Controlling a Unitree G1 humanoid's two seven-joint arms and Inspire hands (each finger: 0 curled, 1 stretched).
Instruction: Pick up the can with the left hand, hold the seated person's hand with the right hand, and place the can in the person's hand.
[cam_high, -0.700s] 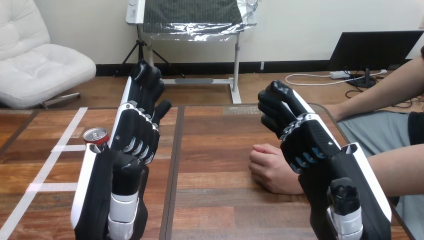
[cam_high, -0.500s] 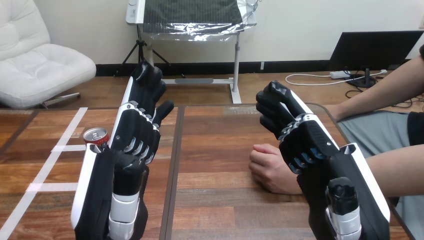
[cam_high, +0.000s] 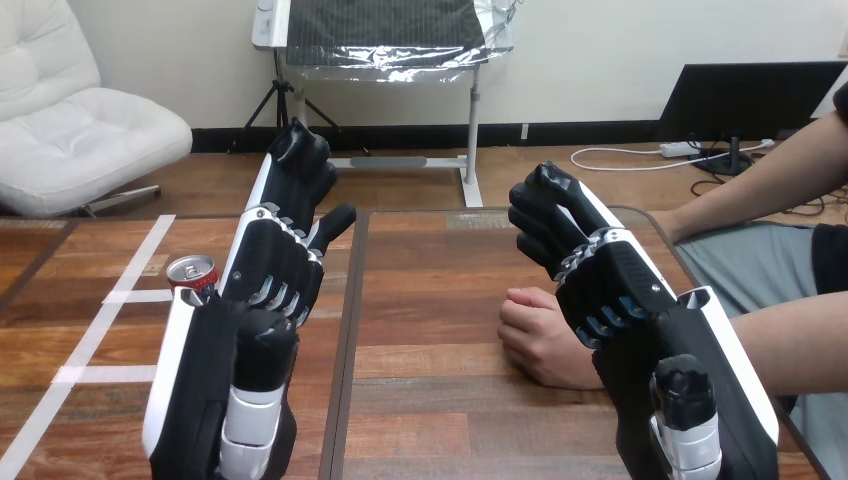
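Note:
A red can (cam_high: 190, 271) with a silver top stands upright on the wooden table (cam_high: 430, 290) at the left. My left hand (cam_high: 275, 260) is raised just right of it, apart from it, open with fingers straight and thumb spread toward the table's middle. My left forearm hides the can's lower right side. The person's hand (cam_high: 540, 335) rests on the table as a loose fist, right of centre. My right hand (cam_high: 610, 280) hovers right beside and above it, open with relaxed, slightly bent fingers that hold nothing. I cannot tell whether it touches the person's hand.
White tape lines (cam_high: 130, 296) cross the table's left part near the can. The person's forearm (cam_high: 790, 350) comes in from the right edge, and a second arm (cam_high: 770, 185) reaches across at the upper right.
My left hand's thumb has spread a little further to the right. My right hand has edged slightly left. The can and the person's hand have stayed put.

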